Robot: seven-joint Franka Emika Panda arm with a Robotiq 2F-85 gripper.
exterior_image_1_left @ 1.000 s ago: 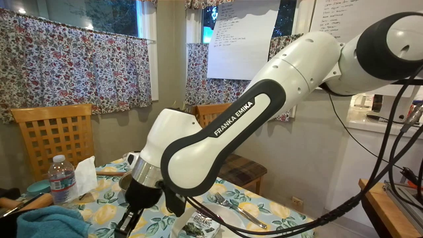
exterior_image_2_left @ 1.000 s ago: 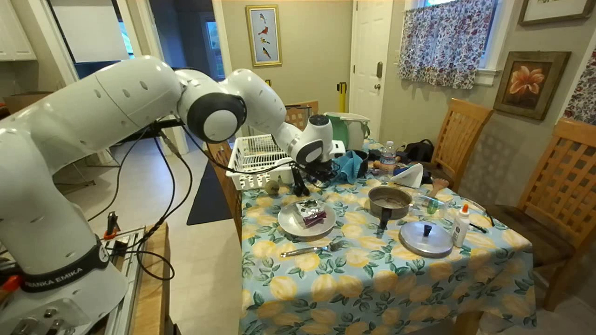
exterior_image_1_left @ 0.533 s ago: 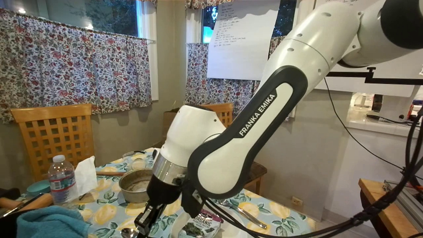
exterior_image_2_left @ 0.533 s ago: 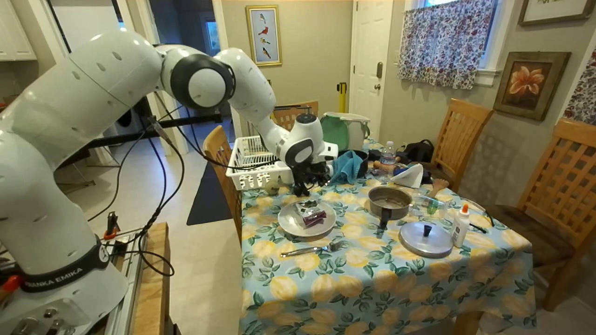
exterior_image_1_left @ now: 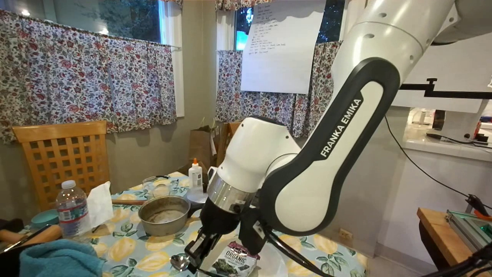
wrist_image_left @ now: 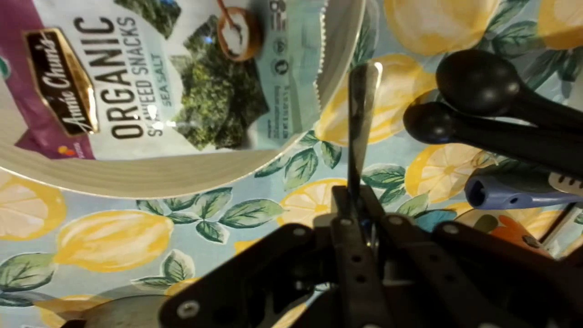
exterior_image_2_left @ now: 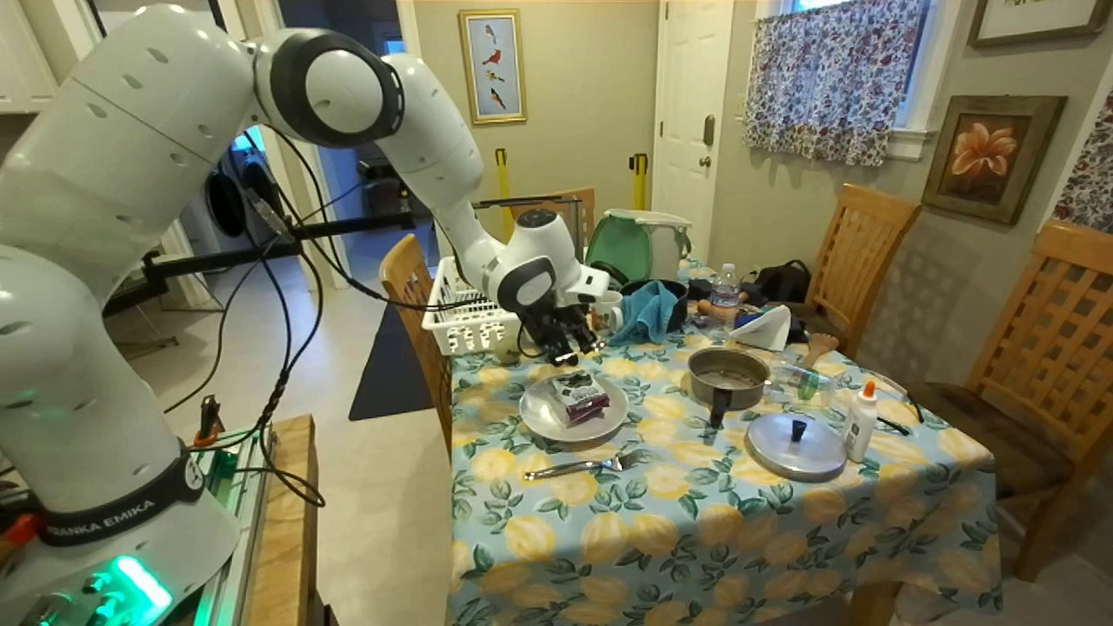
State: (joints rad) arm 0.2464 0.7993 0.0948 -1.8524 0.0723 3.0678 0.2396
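Silvery metal shows in my claw, which is drawn narrow and gripping a spoon. Working from a distance, I get a slim, flat length of it in the wrist view, jutting out ahead of the claw, while its rounded bowl glints right beside the claw in an exterior view. I have it over the desk, which is dressed in a lemon print, near the rim of a pale plate; whether any of it touches the surface I cannot tell.

On that plate lies a seaweed snack packet, printed side up, its lettering running sideways in the wrist view. Opposite, beyond the spoon, I see two black scoops close together, with a bluish-lilac piece next to them.

Out on the desk, a fork rests near the plate. A grey pot with a dark handle stands apart from my claw, and a round metal lid with a dark knob lies near it. Just beside the lid stands a white glue bottle, orange at the tip. Both exterior views also show me a blue towel and a clear plastic bottle standing upright.
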